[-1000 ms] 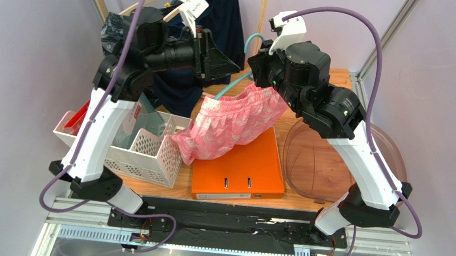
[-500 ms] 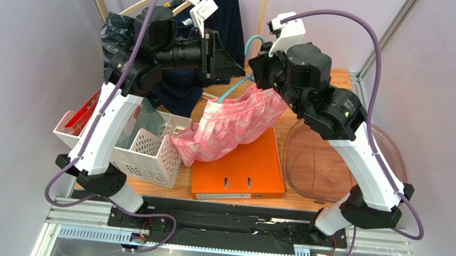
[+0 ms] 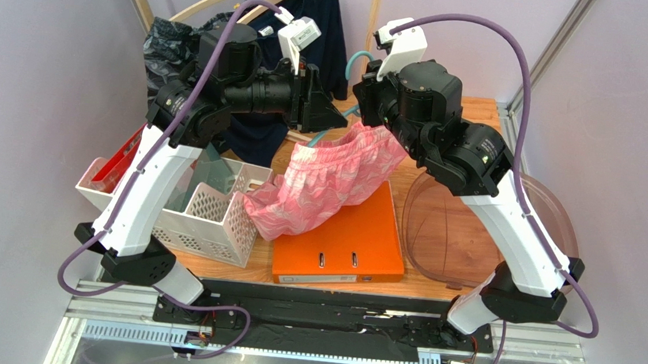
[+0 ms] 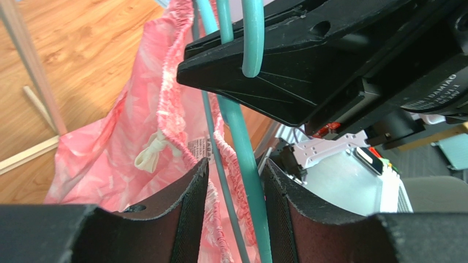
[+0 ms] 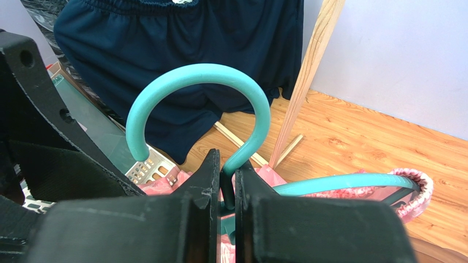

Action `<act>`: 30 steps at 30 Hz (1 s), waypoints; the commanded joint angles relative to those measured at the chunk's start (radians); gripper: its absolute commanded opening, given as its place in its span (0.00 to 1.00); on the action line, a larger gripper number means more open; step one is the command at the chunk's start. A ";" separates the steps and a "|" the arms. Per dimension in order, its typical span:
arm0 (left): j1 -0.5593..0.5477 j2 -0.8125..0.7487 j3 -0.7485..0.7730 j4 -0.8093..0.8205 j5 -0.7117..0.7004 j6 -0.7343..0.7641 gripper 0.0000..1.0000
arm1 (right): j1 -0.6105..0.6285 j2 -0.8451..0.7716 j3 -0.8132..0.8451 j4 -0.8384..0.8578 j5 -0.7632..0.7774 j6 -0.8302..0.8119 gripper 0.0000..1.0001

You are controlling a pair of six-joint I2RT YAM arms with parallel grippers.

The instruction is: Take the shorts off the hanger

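The pink shorts with a white leafy pattern hang by their gathered waistband from the teal hanger and droop onto the orange binder. My right gripper is shut on the hanger's neck just below the hook; its fingertips pinch the stem. My left gripper is open, and its fingers stand on either side of the hanger's teal arm and the waistband. The shorts show a white bow inside. The waistband's far end wraps the hanger's arm.
An orange binder lies at the table's front. A white perforated basket and a tray stand at the left. A clear round bowl is at the right. Navy shorts hang on pale wooden hangers behind, beside a wooden post.
My left arm has moved down a little towards the hanger, bringing its open fingers round the hanger's arm and the waistband. The right gripper and the shorts have barely moved.
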 commanded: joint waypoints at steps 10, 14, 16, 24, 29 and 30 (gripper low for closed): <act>-0.054 0.027 0.096 -0.119 -0.186 0.086 0.30 | 0.004 0.038 0.109 -0.012 0.048 0.050 0.00; -0.055 0.029 0.111 -0.121 -0.220 0.091 0.09 | 0.010 0.041 0.112 -0.023 0.051 0.057 0.00; -0.055 0.035 0.122 -0.119 -0.231 0.086 0.04 | 0.016 0.040 0.112 -0.023 0.046 0.067 0.00; -0.055 -0.005 0.105 -0.093 -0.306 0.057 0.00 | 0.016 -0.037 0.032 -0.051 0.017 0.140 0.55; -0.055 -0.028 0.092 -0.078 -0.307 0.056 0.00 | 0.012 -0.124 -0.087 -0.058 0.052 0.160 0.73; -0.054 -0.034 0.087 -0.073 -0.298 0.056 0.00 | 0.006 -0.153 -0.103 -0.058 0.053 0.166 0.74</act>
